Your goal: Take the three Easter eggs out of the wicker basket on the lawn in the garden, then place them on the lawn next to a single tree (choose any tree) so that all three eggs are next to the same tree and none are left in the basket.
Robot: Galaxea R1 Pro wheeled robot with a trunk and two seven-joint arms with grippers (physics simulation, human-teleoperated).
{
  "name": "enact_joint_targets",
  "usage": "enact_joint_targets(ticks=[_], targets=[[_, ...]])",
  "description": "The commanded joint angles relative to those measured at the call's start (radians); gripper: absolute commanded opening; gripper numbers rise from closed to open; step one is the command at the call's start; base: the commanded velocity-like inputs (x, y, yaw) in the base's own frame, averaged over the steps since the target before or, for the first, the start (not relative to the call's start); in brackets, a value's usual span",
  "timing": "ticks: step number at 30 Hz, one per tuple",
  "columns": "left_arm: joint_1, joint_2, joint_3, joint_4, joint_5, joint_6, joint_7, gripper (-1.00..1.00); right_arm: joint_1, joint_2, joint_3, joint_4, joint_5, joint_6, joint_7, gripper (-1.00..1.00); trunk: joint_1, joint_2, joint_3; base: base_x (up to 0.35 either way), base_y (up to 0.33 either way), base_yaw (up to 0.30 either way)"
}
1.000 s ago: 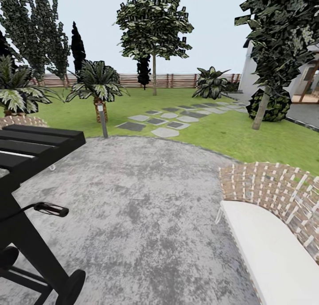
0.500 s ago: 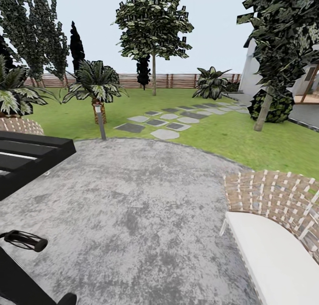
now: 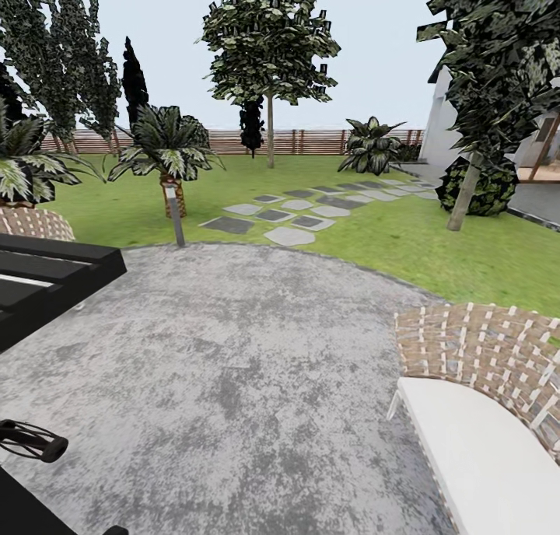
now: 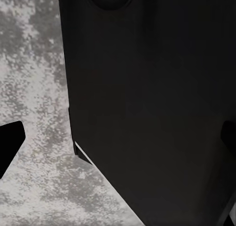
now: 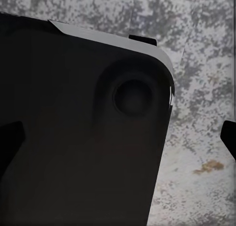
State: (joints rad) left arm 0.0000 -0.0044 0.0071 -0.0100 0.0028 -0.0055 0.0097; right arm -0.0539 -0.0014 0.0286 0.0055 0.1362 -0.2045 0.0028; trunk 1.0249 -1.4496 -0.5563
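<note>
Lawn (image 3: 435,247): short green grass beyond the grey paved patch (image 3: 233,364). Tree (image 3: 465,197) at the right of it: pale grey-beige trunk, long axis leaning rightward toward its top, dark foliage flecked pale green. Stepping stones (image 3: 289,208) cross the grass. Tool fingertips sit at each wrist view's edges, spread apart.

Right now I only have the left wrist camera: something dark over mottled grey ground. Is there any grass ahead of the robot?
Observer: Yes. In the head view the lawn starts past the far edge of the paved patch.
Operator: Any pale-trunked tree on it?
Observer: One tree with a leaning pale trunk stands on the grass ahead to the right, near the white house.
Operator: Anything close on that side?
Observer: A woven chair with a white cushion sits near, on the right.
</note>
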Motion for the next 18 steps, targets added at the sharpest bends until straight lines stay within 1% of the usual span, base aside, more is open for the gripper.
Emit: enact_joint_targets(ticks=[1,5,13,18], targets=[[0.000,0.000,0.001,-0.001,0.000,-0.001,0.001,1.00,-0.001,0.000,0.002,0.001,0.005,-0.003,0.000,1.00,0.000,0.000,-0.001,0.086,-0.131,0.000],[0.000,0.000,0.001,-0.001,0.000,-0.001,0.001,1.00,-0.001,0.000,0.002,0.001,0.005,-0.003,0.000,1.00,0.000,0.000,-0.001,0.047,-0.071,0.000],[0.000,0.000,0.001,-0.001,0.000,-0.001,0.001,1.00,-0.001,0.000,0.002,0.001,0.005,-0.003,0.000,1.00,0.000,0.000,-0.001,0.014,-0.008,0.000],[0.000,0.000,0.001,-0.001,0.000,0.000,0.001,1.00,-0.001,0.000,0.002,0.001,0.004,-0.003,0.000,1.00,0.000,0.000,-0.001,0.238,-0.047,0.000]])
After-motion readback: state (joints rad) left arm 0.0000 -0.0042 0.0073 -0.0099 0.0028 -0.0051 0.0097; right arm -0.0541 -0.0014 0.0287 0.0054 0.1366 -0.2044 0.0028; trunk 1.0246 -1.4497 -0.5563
